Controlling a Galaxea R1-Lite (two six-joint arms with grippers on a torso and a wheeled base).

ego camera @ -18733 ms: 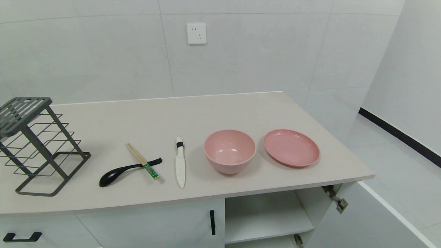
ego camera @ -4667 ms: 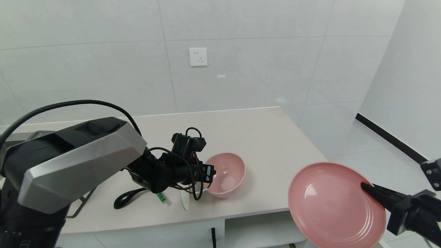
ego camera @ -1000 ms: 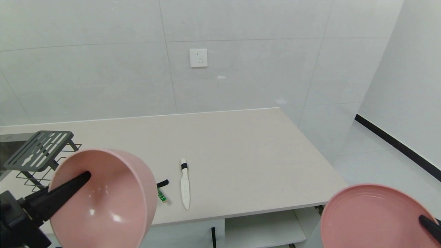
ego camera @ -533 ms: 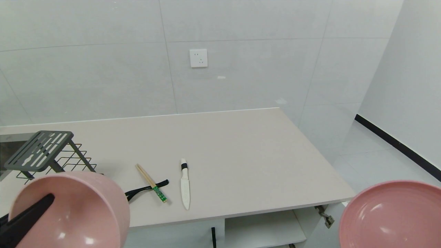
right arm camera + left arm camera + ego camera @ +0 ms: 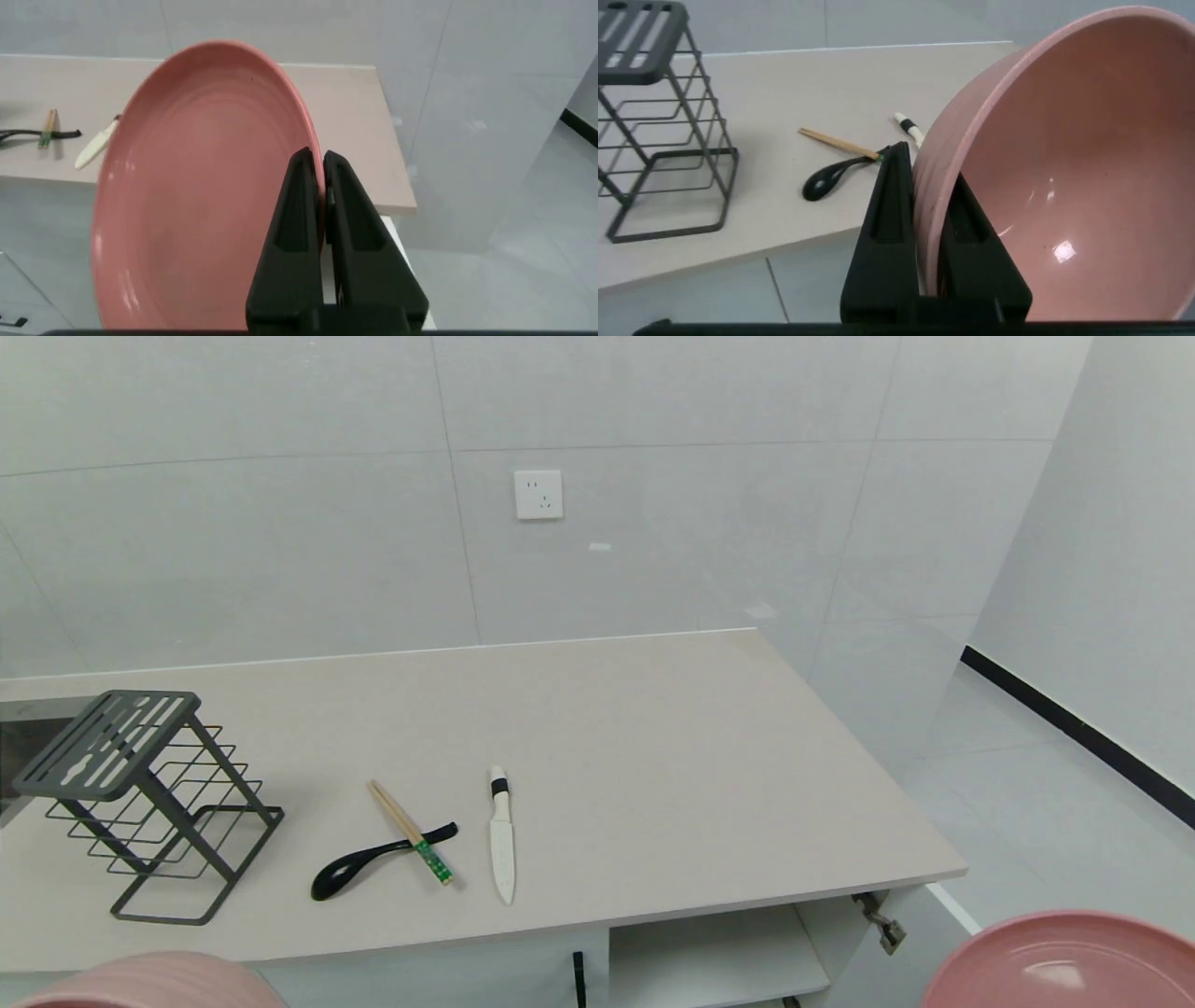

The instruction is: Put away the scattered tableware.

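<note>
Two pink pieces clamped clear of the table: bowl by its wall in the left jaws, off the front-left edge; plate by its rim in the right jaws, off the front-right corner. Near the front edge: spoon, chopsticks, knife.

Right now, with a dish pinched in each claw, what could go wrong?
1. The left gripper pinches the pink bowl by its rim alone, the right gripper the pink plate likewise; either might slip.
2. The plate hangs beyond the counter, so a drop would likely hit the floor.
3. Going into the open cupboard, it could clip the hinge.
</note>
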